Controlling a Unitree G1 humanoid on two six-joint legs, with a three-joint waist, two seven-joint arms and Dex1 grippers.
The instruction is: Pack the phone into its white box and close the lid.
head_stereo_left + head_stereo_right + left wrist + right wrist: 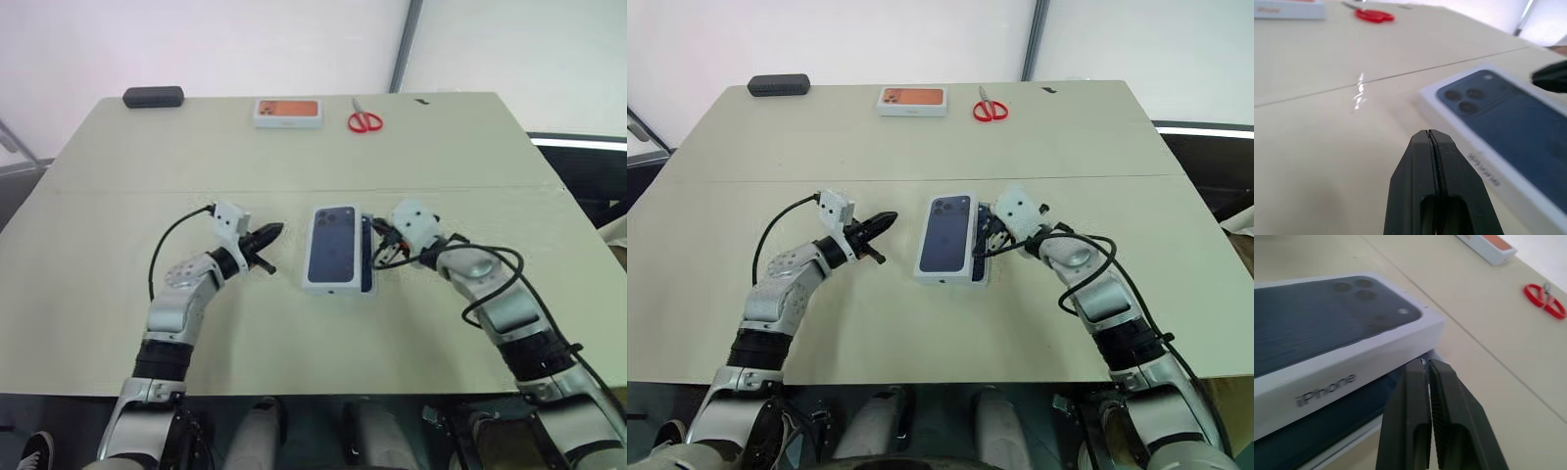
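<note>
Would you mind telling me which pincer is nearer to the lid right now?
Right. The right pincer is at the lid's right edge; the left pincer points at it from its left, across bare table.

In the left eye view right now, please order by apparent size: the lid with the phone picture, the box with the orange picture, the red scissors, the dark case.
1. lid, though nearest the camera
2. box with the orange picture and dark case: too alike to rank
3. red scissors

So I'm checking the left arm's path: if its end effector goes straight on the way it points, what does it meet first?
Probably the lid with the phone picture; the shut left end effector points at its near long side across bare table, though height is uncertain.
</note>
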